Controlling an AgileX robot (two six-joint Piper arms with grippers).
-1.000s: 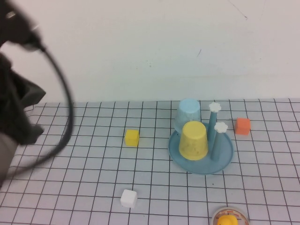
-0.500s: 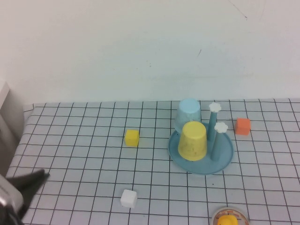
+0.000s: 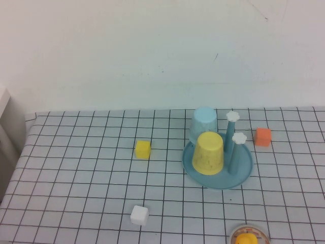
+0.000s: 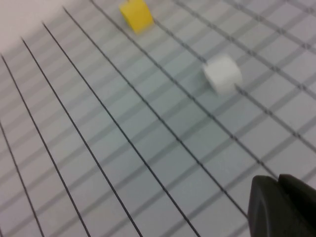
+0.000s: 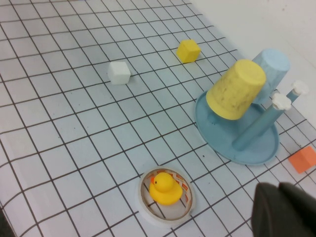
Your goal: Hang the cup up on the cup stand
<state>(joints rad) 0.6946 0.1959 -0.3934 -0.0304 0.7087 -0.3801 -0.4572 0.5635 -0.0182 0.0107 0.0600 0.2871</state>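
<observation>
A white cloth with a black grid covers the table under a plain pale wall. Nearest sits a rubber duck (image 5: 164, 189) in a tape ring (image 5: 165, 197); beyond, a white cube (image 3: 139, 215) and a yellow cube (image 3: 143, 149). Farther, the speckled tapered yellow cup (image 3: 208, 152) sits inverted on the blue cup stand (image 3: 242, 171), beside a pale blue cup (image 3: 204, 124); two white-knobbed pegs remain free. The job looks done, so both arms should simply stay clear. The left gripper (image 4: 284, 206) and right gripper (image 5: 285, 209) show only dark tips well above the table; both are shut and empty.

Yellow cup (image 3: 208, 152), blue cup stand (image 3: 242, 172), black-gridded, seemingly white tablecloth (image 3: 76, 178)
</observation>
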